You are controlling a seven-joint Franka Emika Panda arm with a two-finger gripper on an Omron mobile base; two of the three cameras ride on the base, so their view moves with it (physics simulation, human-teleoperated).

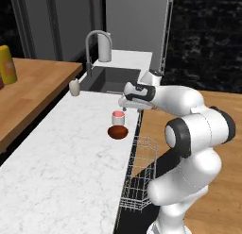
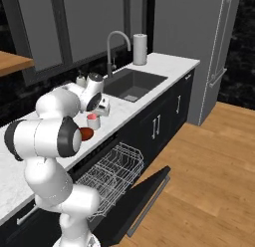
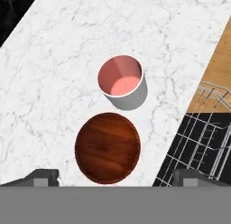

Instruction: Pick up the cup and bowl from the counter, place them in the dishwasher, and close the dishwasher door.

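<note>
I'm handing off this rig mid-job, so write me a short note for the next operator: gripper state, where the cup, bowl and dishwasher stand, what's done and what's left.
Gripper: open, empty, above the counter over the cup and bowl.
Cup: upright on the counter near its front edge, empty.
Bowl: on the counter close beside the cup, upright, empty.
Dishwasher: rack pulled out, nothing visible in it. Dishwasher door is folded down open.
Done: nothing loaded yet; the arm is lined up above the two items.
Left: grasp the cup, place it in the rack, do the same with the bowl, then close the door.
</note>
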